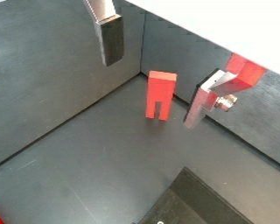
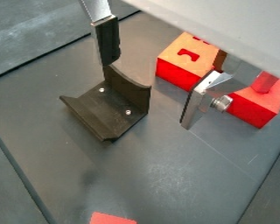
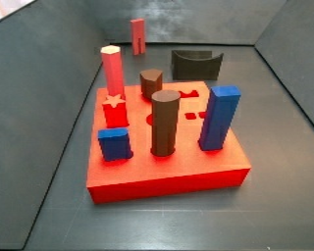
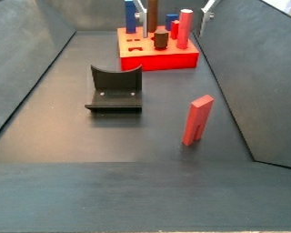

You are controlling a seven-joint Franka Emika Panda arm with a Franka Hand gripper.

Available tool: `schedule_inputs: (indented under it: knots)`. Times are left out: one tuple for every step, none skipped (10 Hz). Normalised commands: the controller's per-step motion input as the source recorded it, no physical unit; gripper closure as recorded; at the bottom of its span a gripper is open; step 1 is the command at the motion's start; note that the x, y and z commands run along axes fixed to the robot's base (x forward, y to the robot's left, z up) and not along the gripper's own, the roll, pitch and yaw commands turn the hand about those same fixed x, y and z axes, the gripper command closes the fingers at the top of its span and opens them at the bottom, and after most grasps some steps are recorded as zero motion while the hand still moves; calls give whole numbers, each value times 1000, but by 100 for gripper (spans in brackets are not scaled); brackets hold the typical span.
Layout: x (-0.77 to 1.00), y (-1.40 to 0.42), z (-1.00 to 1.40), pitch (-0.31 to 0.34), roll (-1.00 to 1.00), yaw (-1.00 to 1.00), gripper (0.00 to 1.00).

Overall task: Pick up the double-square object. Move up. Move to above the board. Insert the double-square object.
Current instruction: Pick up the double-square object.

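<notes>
Board point(image 3: 160, 181) fills a side view's foreground; bar point(image 4: 198, 120) stands upright, untouched, left of centre. Our gripper point(image 1: 160, 74) is wide open and empty, probably above the bar. We should centre, descend straight, pinch the flat faces.

One board point(image 3: 167, 181) bearing six pegs point(image 3: 164, 123), one double-square object point(image 4: 198, 120), one fixture point(image 4: 114, 89), one claw point(image 1: 152, 92) overhead.

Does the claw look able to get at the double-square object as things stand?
Probably yes. The double-square object stands upright alone on bare floor, apart from the fixture and the board. In a wrist view the open claw hangs over it, with nothing between them.
</notes>
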Motion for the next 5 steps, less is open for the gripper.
schedule_inputs:
  knots:
    - [-251,263,-103,-27,0,31,0]
    - [-200,637,-317,0,0,0,0]
    - [-566,971,-326,0,-73,97,0]
    - [-543,849,-323,-26,-63,269,0]
    - [-443,711,-349,-60,-89,494,0]
